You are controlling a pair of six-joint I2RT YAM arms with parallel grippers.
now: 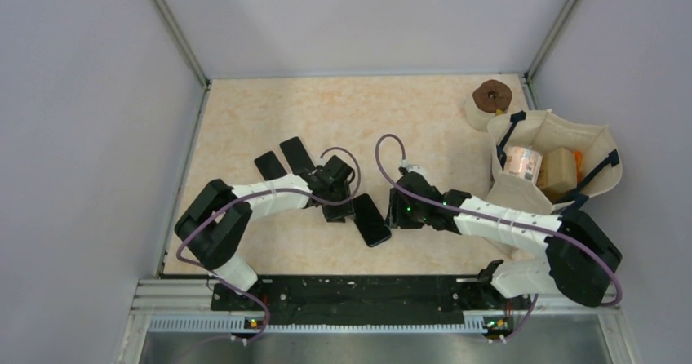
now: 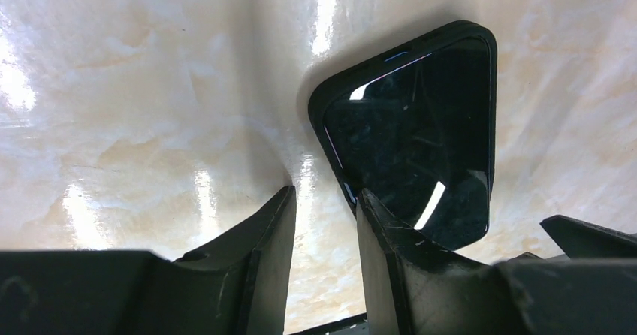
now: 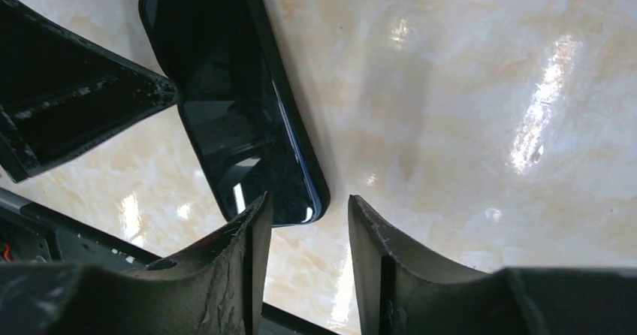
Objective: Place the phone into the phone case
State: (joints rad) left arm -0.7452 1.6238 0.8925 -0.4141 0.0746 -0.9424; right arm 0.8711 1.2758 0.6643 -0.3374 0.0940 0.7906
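Phone [image 1: 371,219] is seen lying flat, screen up, on the counter [image 1: 424,111], with one gripper at each side. In the left wrist view it is shown inside a black phone case [image 2: 466,27], whose thick rim is wrapped round the far end. Whether it is pressed fully home along the near edge cannot be told.

The left gripper [image 2: 327,196] is placed at the left of the phone. Its jaws are parted by a narrow gap through which bare counter is seen, and nothing is held. One of its fingers [image 2: 383,237] is laid against the long left side of the phone.

The right gripper [image 3: 306,200] is placed at the right of the phone. It too is slightly parted and empty, and one finger [image 3: 240,252] overlaps the end of the phone. Whether that finger actually presses on the phone cannot be told.

Beyond the phone and to its left, two black slabs [image 1: 270,165] [image 1: 295,153] are laid side by side. Whether they are phones or cases cannot be made out.

Well to the right of the phone a cream fabric bag [image 1: 596,148] with dark handles is stood open. A pink-and-white roll [image 1: 523,162] and a tan box [image 1: 560,168] are held inside it. Farther back on that same side a brown-topped cream cylinder [image 1: 492,97] is set on the counter.
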